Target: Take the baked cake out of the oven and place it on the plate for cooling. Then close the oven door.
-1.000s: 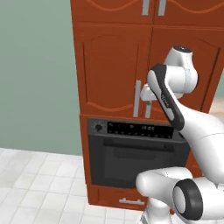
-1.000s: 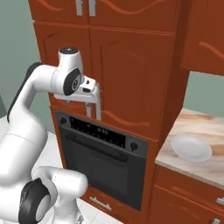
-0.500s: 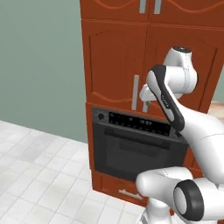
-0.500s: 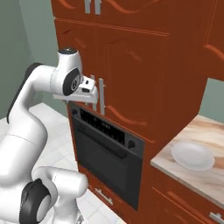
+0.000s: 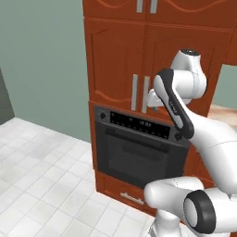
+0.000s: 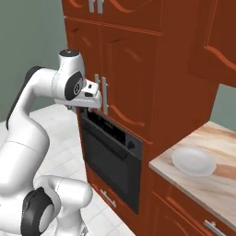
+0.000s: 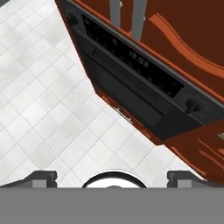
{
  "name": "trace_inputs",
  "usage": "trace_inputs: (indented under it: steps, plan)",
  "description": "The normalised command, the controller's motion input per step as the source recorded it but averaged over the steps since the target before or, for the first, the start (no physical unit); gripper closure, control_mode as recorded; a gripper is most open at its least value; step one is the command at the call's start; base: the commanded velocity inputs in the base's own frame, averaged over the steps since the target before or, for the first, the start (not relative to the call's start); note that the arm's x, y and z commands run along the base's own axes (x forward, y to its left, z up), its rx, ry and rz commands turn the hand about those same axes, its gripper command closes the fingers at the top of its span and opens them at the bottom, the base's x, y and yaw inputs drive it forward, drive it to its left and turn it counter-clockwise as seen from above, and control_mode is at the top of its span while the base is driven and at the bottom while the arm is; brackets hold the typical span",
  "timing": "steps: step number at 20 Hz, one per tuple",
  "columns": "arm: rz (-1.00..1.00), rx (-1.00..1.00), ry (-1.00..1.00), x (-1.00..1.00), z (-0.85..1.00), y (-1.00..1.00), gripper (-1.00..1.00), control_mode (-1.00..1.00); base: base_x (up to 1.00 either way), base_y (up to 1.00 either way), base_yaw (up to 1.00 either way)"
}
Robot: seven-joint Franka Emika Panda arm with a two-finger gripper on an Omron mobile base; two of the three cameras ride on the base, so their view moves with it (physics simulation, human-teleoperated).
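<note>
The gripper (image 6: 92,99) is hanging with its jaws spread apart and holding nothing, close in front of the silver cabinet handles (image 6: 101,94) just above the oven (image 5: 139,148). The oven door (image 5: 134,157) is sitting shut below the gripper, so any cake inside is hidden. Farther right, the white plate (image 6: 193,162) is resting empty on the wooden counter (image 6: 221,184), well apart from the gripper.
</note>
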Motion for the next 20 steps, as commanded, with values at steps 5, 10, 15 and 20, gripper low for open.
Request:
trace_inputs:
  steps: [5, 10, 15, 20]
  plan:
    - [0.00, 0.00, 0.00, 0.00, 0.00, 0.00, -1.00, 1.00, -0.05, -0.42, 0.23]
    - [0.00, 0.00, 0.00, 0.00, 0.00, 0.00, -1.00, 1.00, 0.06, -0.42, 0.38]
    - [0.00, 0.00, 0.00, 0.00, 0.00, 0.00, -1.00, 1.00, 0.10, -0.42, 0.33]
    - [0.00, 0.00, 0.00, 0.00, 0.00, 0.00, -1.00, 1.00, 0.01, -0.58, 0.20]
